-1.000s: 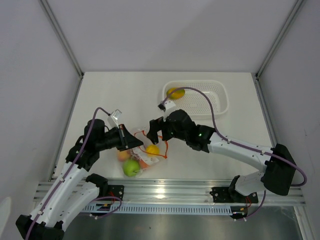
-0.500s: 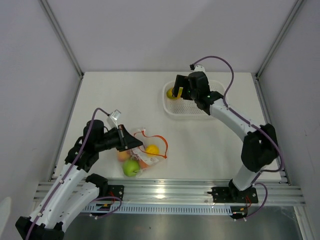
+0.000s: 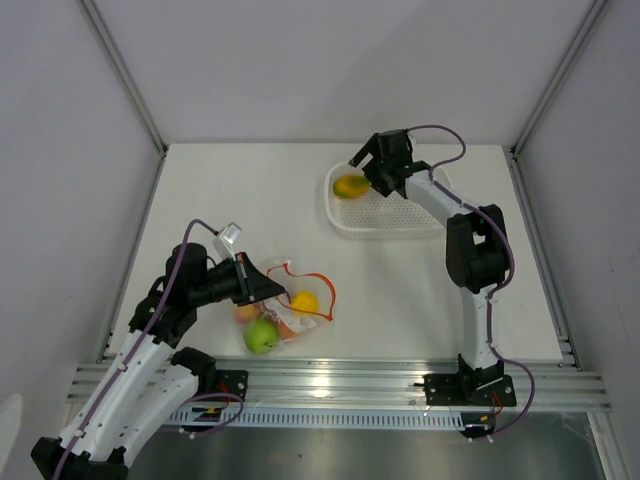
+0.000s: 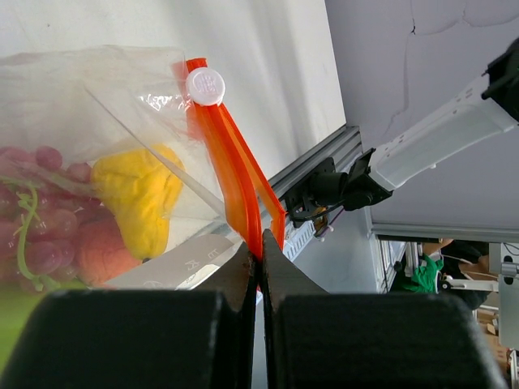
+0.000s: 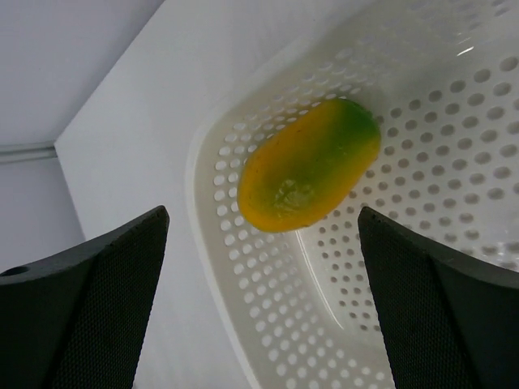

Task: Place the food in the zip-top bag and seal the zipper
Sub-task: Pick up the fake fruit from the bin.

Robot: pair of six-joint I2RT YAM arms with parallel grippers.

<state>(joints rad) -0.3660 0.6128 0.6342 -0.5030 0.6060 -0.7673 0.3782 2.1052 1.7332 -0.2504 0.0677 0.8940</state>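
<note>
White table (image 3: pixel 230 190) | left claw (image 4: pixel 259 258) pinching zipper (image 4: pixel 231 174) — wrist view alone shows grapes (image 4: pixel 40 215) | right claw (image 5: pixel 259 223) wide over mango (image 5: pixel 312 162)

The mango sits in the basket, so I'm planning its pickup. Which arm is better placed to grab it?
Right. The right gripper hovers open over the mango in the white basket, while the left gripper is shut on the zipper, holding the bag far from it.

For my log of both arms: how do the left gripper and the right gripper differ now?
The left gripper is shut on the zipper of the zip-top bag; the right gripper is open, holding nothing. The left gripper is at the bag; the right gripper hovers over the mango in the basket. Both are black.
</note>
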